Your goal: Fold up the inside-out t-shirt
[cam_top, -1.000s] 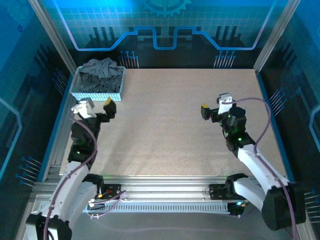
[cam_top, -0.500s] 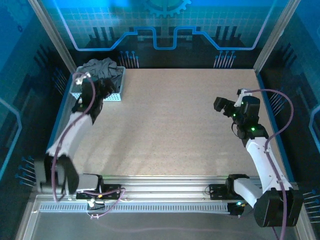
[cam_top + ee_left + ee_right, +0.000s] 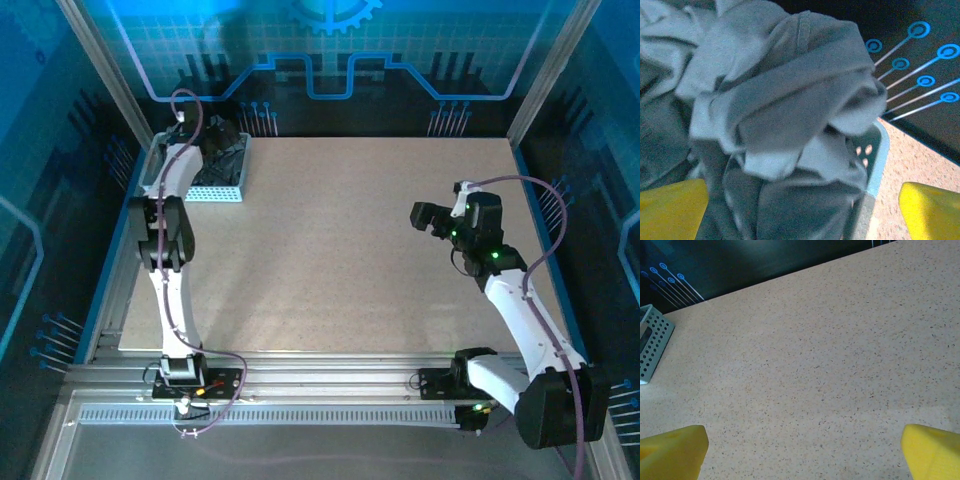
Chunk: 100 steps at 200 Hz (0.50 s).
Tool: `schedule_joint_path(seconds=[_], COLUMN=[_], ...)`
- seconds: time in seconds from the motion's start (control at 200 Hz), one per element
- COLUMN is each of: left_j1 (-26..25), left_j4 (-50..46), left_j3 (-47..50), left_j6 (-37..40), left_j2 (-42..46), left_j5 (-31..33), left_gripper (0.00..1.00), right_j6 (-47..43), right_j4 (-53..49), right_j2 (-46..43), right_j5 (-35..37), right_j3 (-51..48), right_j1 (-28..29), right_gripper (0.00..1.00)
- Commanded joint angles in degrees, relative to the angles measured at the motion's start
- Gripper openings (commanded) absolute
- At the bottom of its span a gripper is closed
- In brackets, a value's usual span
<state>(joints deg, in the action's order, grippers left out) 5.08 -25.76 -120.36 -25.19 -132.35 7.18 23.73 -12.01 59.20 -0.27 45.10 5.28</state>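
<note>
Left jaws gape over the t-shirt (image 3: 785,95) — crumpled in its basket (image 3: 880,154).

Nothing I can actually read from my end: no words, numbers or brand marks in any of my feeds. The closest thing to a sign is the blue gear outline (image 3: 335,14) on the back wall (image 3: 450,40). There are also circuit-style lines (image 3: 896,47) ending in little rings, which are just graphics.

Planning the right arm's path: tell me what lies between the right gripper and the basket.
Nothing but bare table between the right gripper and the basket; the top view shows it.
</note>
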Motion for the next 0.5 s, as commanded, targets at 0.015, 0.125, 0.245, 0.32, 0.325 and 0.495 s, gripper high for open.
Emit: schedule_joint_path(seconds=[0.015, 0.125, 0.245, 0.32, 0.325, 0.495], left_j1=[1.5, 1.66, 1.77, 1.99, 2.01, 2.85], left_j4=[-7.18, -7.29, -6.63, -6.32, -6.32, -6.09], left_j3=[-10.71, -15.31, -18.78, -20.45, -20.58, -21.75], left_j6=[1.98, 1.82, 1.56, 0.93, 0.84, -1.65], left_j2=[-6.55, -10.74, -14.41, -16.15, -16.25, -15.82], left_j5=[-3.23, -3.59, -5.37, -6.65, -6.78, -9.06], left_gripper=[0.99, 0.99, 0.96, 0.85, 0.83, 0.3], right_j6=[-1.0, -1.21, -1.31, -1.23, -1.27, -1.43], right_j4=[0.23, 0.32, -0.1, -0.55, -0.56, -2.2], right_j2=[0.06, 0.3, 0.57, 0.57, 0.57, 0.35], right_j5=[1.42, 1.66, 1.86, 1.94, 1.98, 2.31], right_j3=[-0.28, -0.63, -0.72, -0.72, -0.76, -0.05], right_j1=[1.41, 1.84, 2.42, 2.74, 2.78, 3.39], right_gripper=[1.0, 1.0, 1.0, 1.0, 1.0, 1.0])
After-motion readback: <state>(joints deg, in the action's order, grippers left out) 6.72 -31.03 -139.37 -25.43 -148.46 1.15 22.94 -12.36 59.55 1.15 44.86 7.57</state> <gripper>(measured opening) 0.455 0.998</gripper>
